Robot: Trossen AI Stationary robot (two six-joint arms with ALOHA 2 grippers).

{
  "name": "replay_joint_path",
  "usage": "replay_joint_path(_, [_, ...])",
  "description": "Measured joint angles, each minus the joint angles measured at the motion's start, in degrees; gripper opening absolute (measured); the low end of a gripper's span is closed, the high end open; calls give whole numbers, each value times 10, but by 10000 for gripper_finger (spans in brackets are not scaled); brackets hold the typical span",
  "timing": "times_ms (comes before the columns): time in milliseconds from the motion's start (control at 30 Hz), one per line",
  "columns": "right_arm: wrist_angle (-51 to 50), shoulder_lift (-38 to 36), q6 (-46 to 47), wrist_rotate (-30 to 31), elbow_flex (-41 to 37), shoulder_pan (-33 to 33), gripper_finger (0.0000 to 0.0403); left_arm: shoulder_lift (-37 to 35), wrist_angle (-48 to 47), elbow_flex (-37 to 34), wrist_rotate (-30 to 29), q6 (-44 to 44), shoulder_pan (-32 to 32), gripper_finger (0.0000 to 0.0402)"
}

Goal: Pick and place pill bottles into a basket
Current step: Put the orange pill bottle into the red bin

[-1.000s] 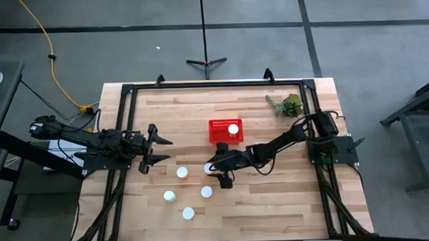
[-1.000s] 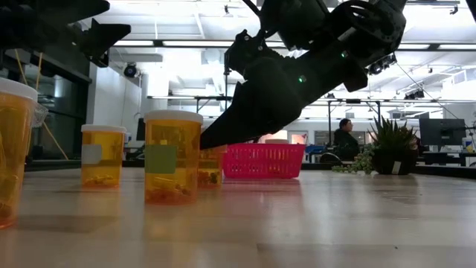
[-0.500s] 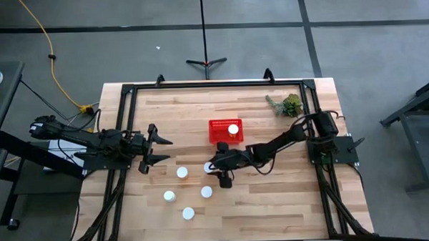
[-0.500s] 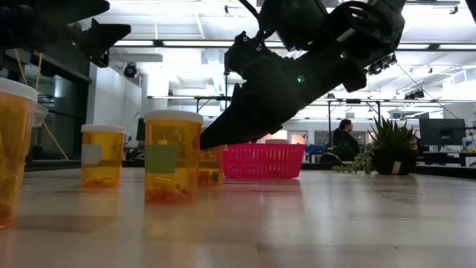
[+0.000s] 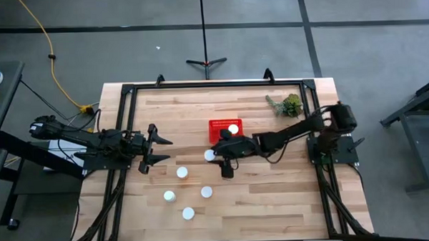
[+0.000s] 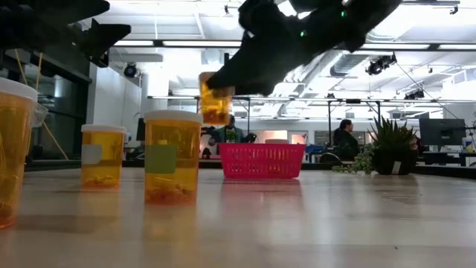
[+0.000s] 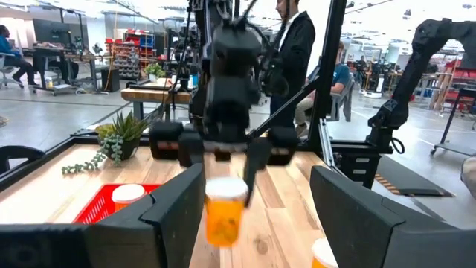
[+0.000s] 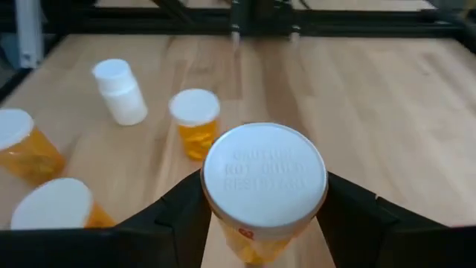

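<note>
Right gripper [image 5: 217, 155]: centre of the high view, fingers closed around one pill bottle [image 6: 216, 99] and holding it in the air, clear of the table [image 5: 274, 197]. In the low view this bottle hangs in the upper middle, amber body, well above the tabletop.

Basket [image 5: 225, 130]: red, just above centre in the high view, just beside the raised bottle. One white-capped bottle [image 5: 233, 129] already lies inside, toward its right end.

Bottles on the table: four white caps below and left of centre in the high view, at [image 5: 181, 172], [image 5: 206, 191], [image 5: 169, 196] and [image 5: 188, 214]. All stand apart from one another. None lies between the held bottle and the basket.

Left gripper [image 5: 157, 150]: left of centre in the high view, fingers spread wide, holding nothing, well apart from the bottles.

Green plant sprig [image 5: 287, 104]: upper right of the table, clear of the basket.

Black frame [image 5: 213, 83]: runs along the table's edges.

Beyond the table: people [image 7: 297, 52] standing and sitting among workbenches.
</note>
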Motion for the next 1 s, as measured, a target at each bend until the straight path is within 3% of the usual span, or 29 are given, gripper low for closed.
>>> replay_joint_path(267, [-82,-58,-17,80,0,-29,207,0,0,0,0,0,0,277])
replay_joint_path(667, [-117,-48,4,96,0,-99,207,0,-1,0,0,0,0,277])
replay_joint_path(1000, [-150,-47,33,125,0,-96,206,0,-2,0,0,0,0,277])
